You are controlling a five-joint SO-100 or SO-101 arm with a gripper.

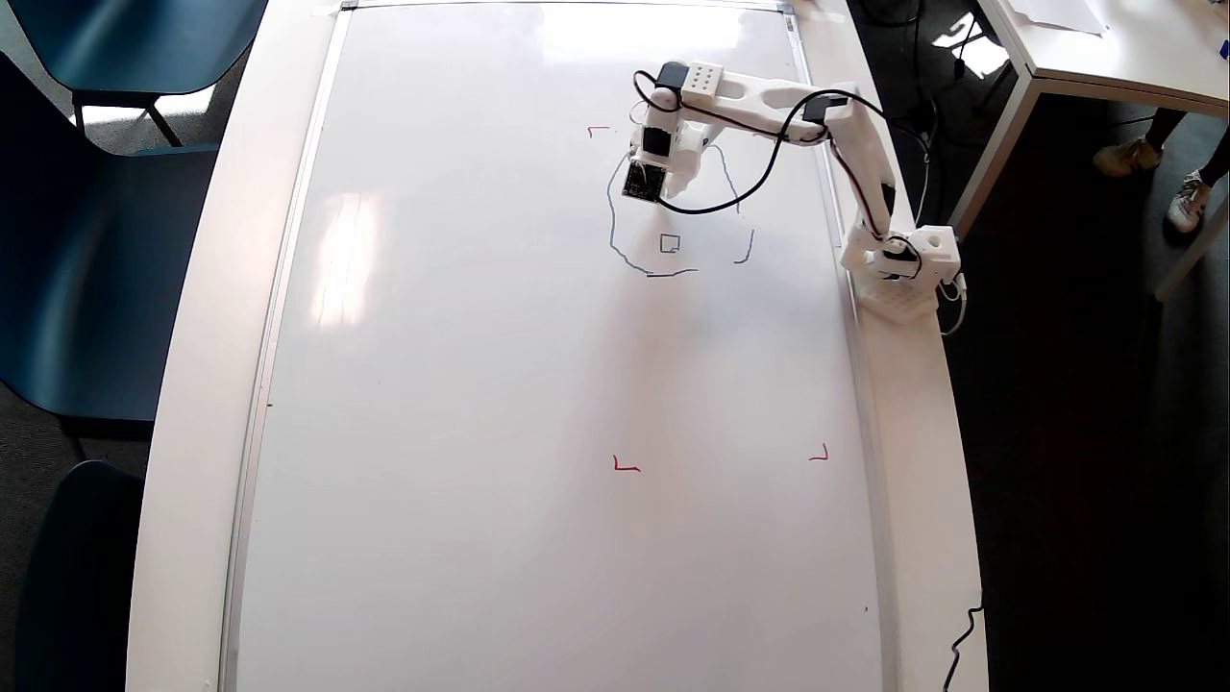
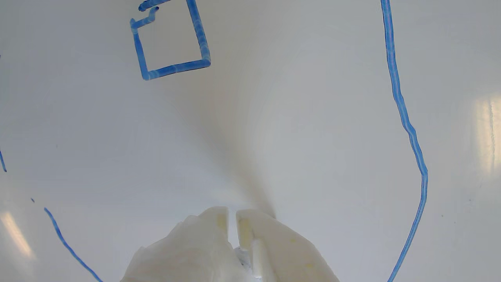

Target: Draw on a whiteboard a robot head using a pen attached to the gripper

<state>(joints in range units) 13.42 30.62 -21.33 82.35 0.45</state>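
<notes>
The whiteboard (image 1: 480,384) (image 2: 274,117) fills most of both views. On it is part of the robot head: a wobbly dark-blue outline (image 1: 612,226) (image 2: 407,125) with gaps, and one small square (image 1: 662,243) (image 2: 200,39) inside it. In the overhead view my gripper (image 1: 646,181) hangs over the upper left of the outline, pointing down at the board. In the wrist view the gripper (image 2: 232,213) comes in from the bottom edge, and its two white fingers (image 2: 274,243) stand almost together with a thin slit between them. The pen is hidden in both views.
Red corner marks (image 1: 626,466) (image 1: 819,456) (image 1: 598,129) sit on the board. The arm's base (image 1: 903,264) stands on the table's right rim. Blue chairs (image 1: 96,240) stand at the left, and another white table (image 1: 1105,48) at the top right. A black cable (image 1: 961,644) lies at the bottom right.
</notes>
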